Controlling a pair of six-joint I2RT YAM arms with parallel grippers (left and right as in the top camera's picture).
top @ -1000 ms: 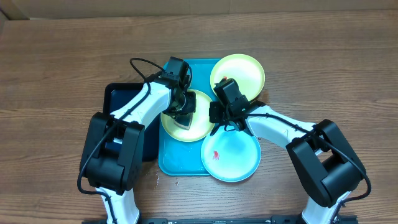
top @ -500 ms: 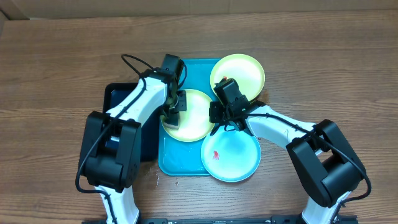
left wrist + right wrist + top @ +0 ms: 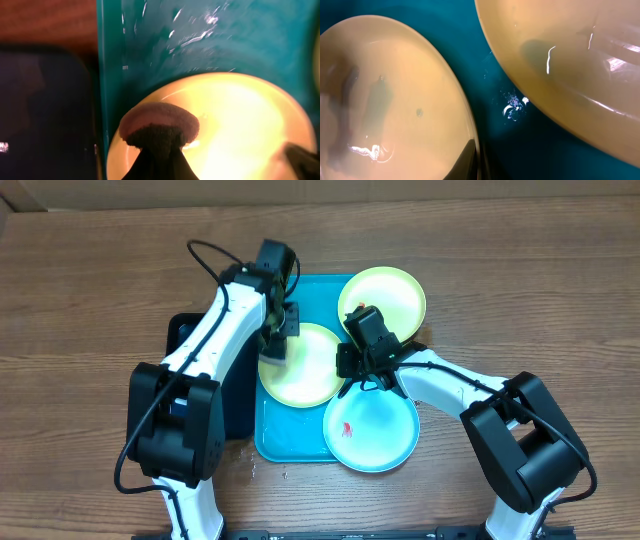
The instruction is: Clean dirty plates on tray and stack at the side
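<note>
Three plates lie on the turquoise tray [image 3: 276, 435]: a lime-green one in the middle [image 3: 310, 375], a second green one [image 3: 385, 295] at the back right, and a light-blue one [image 3: 380, 435] with a red smear at the front right. My left gripper [image 3: 275, 342] is shut on a dark scrubbing pad [image 3: 159, 122], which is held above the middle plate's left rim [image 3: 235, 125]. My right gripper [image 3: 343, 362] is shut on that plate's right rim [image 3: 395, 100], one finger inside and one outside [image 3: 476, 162]. The back plate [image 3: 570, 60] shows close by.
A smaller black tray [image 3: 195, 345] lies against the turquoise tray's left side, also seen in the left wrist view [image 3: 45, 100]. Wet spots glint on the tray floor [image 3: 512, 110]. Bare wooden table [image 3: 90, 290] surrounds everything.
My left gripper has lifted the pad from the middle plate's centre back and left to above its left rim. The right gripper and the plates have not moved.
</note>
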